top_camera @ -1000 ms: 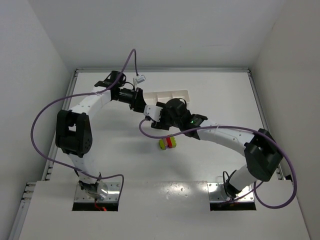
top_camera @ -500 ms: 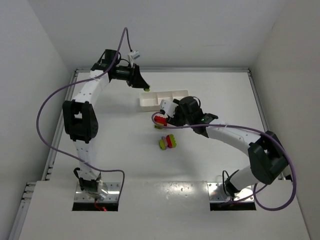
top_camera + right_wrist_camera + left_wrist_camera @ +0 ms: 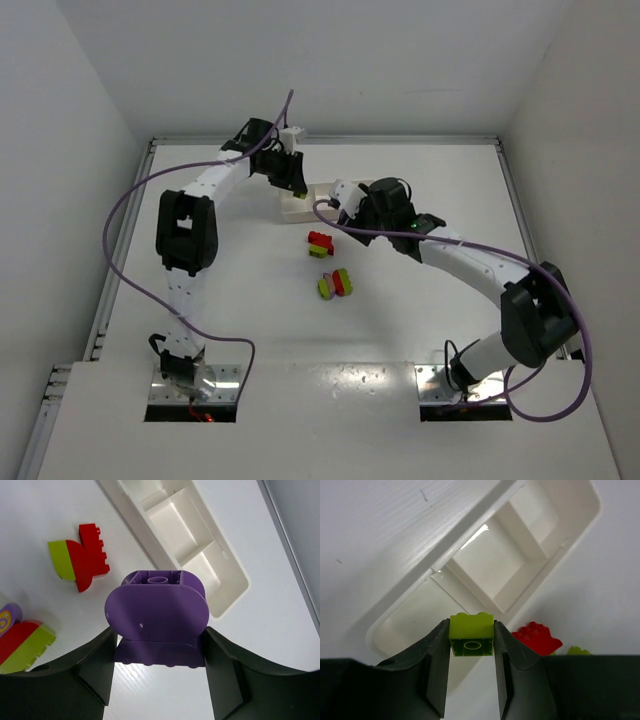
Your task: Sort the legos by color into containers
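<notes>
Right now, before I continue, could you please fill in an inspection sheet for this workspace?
Surface: white table, no spills seen.
Job's things: white tray, three compartments, empty where visible; red-and-green piece and mixed cluster lie loose on the table.
Clutter: nothing seen.
Tools: left tool shut on lime green brick, at the tray's end; right tool shut on purple brick, near the tray.
Cables: purple cables loop along both arms; no snag seen.
Surroundings: white walls on three sides.
</notes>
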`<state>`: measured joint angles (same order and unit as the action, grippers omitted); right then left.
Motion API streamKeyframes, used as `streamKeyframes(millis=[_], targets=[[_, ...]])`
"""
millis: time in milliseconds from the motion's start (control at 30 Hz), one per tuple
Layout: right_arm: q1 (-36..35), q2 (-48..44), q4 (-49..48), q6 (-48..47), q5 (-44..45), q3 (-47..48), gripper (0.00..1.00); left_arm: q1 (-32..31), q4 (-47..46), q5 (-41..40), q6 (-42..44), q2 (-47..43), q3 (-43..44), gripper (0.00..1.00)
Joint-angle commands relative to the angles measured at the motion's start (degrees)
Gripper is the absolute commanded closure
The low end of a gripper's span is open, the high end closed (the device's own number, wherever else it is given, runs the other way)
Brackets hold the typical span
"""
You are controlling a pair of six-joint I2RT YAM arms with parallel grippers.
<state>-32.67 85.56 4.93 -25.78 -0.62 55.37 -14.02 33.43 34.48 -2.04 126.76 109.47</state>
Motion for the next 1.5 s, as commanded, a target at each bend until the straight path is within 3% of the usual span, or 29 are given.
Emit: streamKeyframes(millis=[0, 100, 167, 267, 367, 533, 800, 933, 1100, 1233, 1467], targets=[[0.59, -0.13, -0.71, 2.14, -2.89, 3.86, 1.00, -1.00, -1.88, -8.81, -1.47, 0.68, 3.21, 0.81], [1.81, 0.39, -0.18, 2.14, -3.51, 4.57, 1.00, -1.62, -1.88, -11.09, -1.47, 0.68, 3.21, 0.68], [1.82, 0.40, -0.18, 2.14, -4.56, 5.09, 1.00, -1.62, -1.88, -12.24, -1.47, 0.68, 2.68, 0.48], [2.34, 0.92, -0.18, 2.14, -5.09, 5.09, 1.00, -2.15, -1.88, -12.24, -1.47, 0.68, 1.45, 0.34], [2.96, 0.93, -0.79, 2.14, -6.32, 5.09, 1.00, -2.15, -1.88, -7.25, -0.94, -1.42, 0.92, 0.32], [4.10, 2.07, -1.32, 1.61, -9.22, 6.15, 1.00, -2.67, -4.16, 7.61, -0.94, -6.08, -0.75, 0.29], [5.16, 3.91, -1.33, 1.61, -10.28, 7.73, 1.00, -2.07, -4.16, 4.18, -0.78, -8.98, -5.67, 0.29], [5.16, 3.39, -2.73, 1.61, -11.59, 7.12, 1.00, -1.54, -5.30, 19.78, -0.77, -9.69, -5.67, 0.29], [5.16, 4.00, -3.87, 1.61, -12.12, 7.12, 1.00, -2.85, -6.54, 31.85, -2.26, -9.69, -6.37, 0.29], [5.16, 4.53, -3.87, 1.61, -12.12, 7.64, 1.00, -3.91, -7.06, 36.78, -3.49, -9.69, -6.90, 0.29], [4.11, 5.67, -5.54, 2.83, -12.12, 10.10, 1.00, -5.84, -8.21, 37.50, -5.16, -9.69, -7.43, 0.28]])
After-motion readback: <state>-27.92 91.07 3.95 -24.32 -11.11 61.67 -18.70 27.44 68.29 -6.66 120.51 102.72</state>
